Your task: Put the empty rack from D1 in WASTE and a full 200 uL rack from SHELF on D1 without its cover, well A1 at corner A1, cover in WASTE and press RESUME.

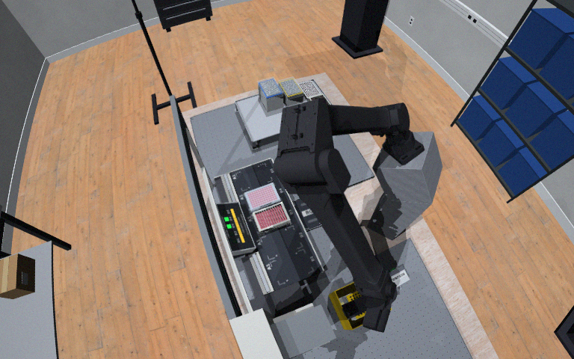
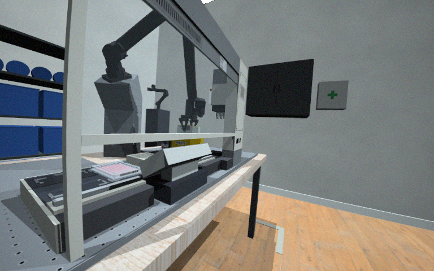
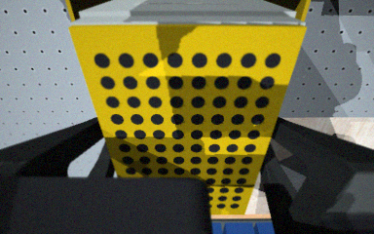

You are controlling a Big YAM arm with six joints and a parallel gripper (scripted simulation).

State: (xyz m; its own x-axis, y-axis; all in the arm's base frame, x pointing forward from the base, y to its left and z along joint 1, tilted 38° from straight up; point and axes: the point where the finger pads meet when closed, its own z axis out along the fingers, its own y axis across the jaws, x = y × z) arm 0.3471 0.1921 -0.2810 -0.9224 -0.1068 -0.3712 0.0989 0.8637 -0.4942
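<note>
My gripper (image 1: pixel 373 314) (image 2: pixel 189 122) (image 3: pixel 187 116) is shut on the empty tip rack (image 3: pixel 185 97) (image 2: pixel 189 129), a yellow-topped rack with rows of empty dark holes. It holds the rack by its long sides, just above the yellow waste bin (image 1: pixel 335 303) (image 2: pixel 187 141) at the near end of the table. The bin's yellow rim (image 3: pixel 68 9) shows past the rack's far end in the wrist view. Deck position D1 (image 1: pixel 291 258) is bare, with its locator marks showing. Three racks (image 1: pixel 270 88) (image 1: pixel 290 87) (image 1: pixel 311 88) stand on the shelf unit at the far end.
A pink plate and a red trough reservoir sit side by side on the deck. The panel (image 1: pixel 235 228) shows green lights and a lit amber strip. A grey block (image 1: pixel 302 327) stands beside the bin. A small white-labelled box (image 1: pixel 400 277) sits right of the arm.
</note>
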